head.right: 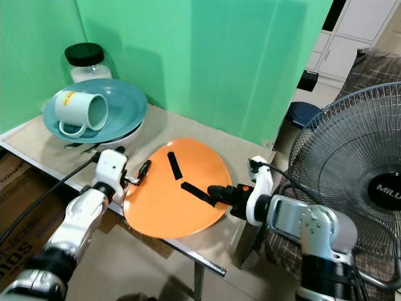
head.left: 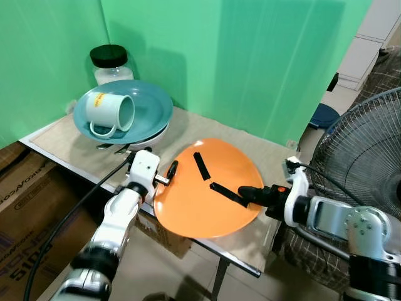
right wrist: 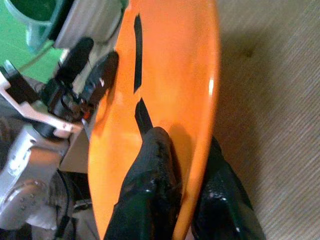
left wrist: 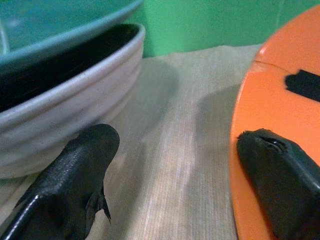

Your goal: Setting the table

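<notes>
An orange plate (head.left: 194,204) with two black tape strips lies tilted over the table's front edge. My right gripper (head.left: 247,195) is shut on its right rim, one finger on top and one underneath (right wrist: 220,200). My left gripper (head.left: 170,170) stands open at the plate's left rim; one fingertip (left wrist: 280,170) rests on the orange edge, the other (left wrist: 80,170) sits by the white bowl (left wrist: 75,105). A teal plate (head.left: 150,106) lies on that bowl, with a pale green mug (head.left: 109,113) on its side in it.
The beige-topped table (head.left: 69,135) stands against a green backdrop. A black-lidded jar (head.left: 111,63) is behind the dishes. A standing fan (head.left: 363,150) is close on the right. Cardboard boxes (head.left: 25,194) sit under the table at left.
</notes>
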You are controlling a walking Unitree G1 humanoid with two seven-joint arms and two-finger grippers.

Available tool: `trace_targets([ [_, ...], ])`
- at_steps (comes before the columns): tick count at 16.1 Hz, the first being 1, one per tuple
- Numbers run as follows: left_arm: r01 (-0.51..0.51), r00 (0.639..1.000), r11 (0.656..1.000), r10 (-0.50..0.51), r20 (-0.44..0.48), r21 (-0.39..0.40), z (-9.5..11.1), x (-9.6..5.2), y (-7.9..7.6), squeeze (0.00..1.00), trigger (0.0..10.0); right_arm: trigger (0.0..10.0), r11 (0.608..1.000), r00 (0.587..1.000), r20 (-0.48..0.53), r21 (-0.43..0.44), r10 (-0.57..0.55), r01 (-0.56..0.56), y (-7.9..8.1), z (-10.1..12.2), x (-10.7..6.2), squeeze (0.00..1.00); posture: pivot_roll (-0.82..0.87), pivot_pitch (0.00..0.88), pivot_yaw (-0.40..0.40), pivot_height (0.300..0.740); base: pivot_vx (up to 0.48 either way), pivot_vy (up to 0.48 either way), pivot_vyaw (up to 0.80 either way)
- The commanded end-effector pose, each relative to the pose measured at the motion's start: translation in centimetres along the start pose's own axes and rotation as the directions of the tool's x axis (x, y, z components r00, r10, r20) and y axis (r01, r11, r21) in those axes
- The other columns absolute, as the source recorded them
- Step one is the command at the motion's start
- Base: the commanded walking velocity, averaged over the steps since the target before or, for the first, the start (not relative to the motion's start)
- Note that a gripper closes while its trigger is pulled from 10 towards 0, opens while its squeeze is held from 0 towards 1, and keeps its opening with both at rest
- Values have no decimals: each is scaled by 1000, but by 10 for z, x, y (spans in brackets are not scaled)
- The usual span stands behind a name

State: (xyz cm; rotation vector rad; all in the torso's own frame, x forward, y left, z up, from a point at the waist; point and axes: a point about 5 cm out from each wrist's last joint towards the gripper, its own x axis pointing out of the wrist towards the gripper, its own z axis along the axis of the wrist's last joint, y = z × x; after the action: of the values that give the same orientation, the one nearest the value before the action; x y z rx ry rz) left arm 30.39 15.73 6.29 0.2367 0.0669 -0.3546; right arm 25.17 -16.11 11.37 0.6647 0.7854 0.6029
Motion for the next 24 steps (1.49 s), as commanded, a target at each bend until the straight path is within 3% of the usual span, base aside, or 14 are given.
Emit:
trace_targets([
  [1,106,994,994,-106,1,-26,-2,-5,-17,0,10000,0,1000,1000,21,-28,13,-13,4,5,-9,0,30,0,-18,740,0,0,0],
  [6,263,965,963,-261,40,-57,9,-9,-33,0,10000,0,999,997,71,-47,-4,7,1,13,-23,0,21,0,-2,740,0,0,0],
  [9,344,933,928,-320,166,-142,34,-18,-38,0,10000,0,998,987,161,-64,15,-4,2,28,-38,0,21,0,-1,740,0,0,0],
  [11,375,915,914,-340,216,-152,45,-21,-39,0,10000,0,996,980,197,-93,13,5,4,34,-47,0,21,0,-1,740,0,0,0],
  [13,341,910,935,-303,285,-94,72,-24,-28,0,10000,0,985,916,401,-161,4,67,17,67,-71,0,32,0,41,740,0,0,0],
  [14,330,910,940,-292,295,-85,77,-24,-27,0,10000,0,982,904,427,-175,11,71,21,71,-75,0,32,0,46,740,0,0,0],
  [16,184,932,983,-179,314,14,105,-28,-13,0,10000,0,951,802,597,-259,18,171,41,80,-85,0,30,0,65,740,0,0,0],
  [17,146,936,989,-149,318,34,109,-29,-10,0,10000,0,935,772,635,-266,-13,234,43,81,-86,0,30,0,65,740,0,0,0],
  [18,66,940,997,-77,333,43,118,-34,-5,0,10000,0,901,712,700,-278,-47,333,52,77,-88,0,25,0,73,740,0,0,0],
  [19,13,940,999,-26,340,39,122,-40,-2,0,10000,2314,892,695,718,-292,-32,344,60,73,-89,0,17,0,78,740,0,0,0],
  [20,-1,942,999,-14,335,43,122,-44,-1,0,10000,2314,892,685,729,-296,-22,343,63,71,-88,0,11,0,79,740,0,0,0],
  [21,-45,944,999,47,328,-14,121,-52,0,0,10000,8078,918,676,736,-295,41,265,72,67,-82,0,16,0,73,740,0,0,0],
  [22,-70,944,997,80,319,-40,119,-54,2,0,10000,10000,926,672,736,-304,79,224,77,65,-78,0,16,0,72,740,0,0,0],
  [24,-138,938,989,149,312,-58,120,-58,4,0,10000,10000,917,674,715,-373,188,140,90,56,-65,0,37,0,44,740,0,0,0],
])
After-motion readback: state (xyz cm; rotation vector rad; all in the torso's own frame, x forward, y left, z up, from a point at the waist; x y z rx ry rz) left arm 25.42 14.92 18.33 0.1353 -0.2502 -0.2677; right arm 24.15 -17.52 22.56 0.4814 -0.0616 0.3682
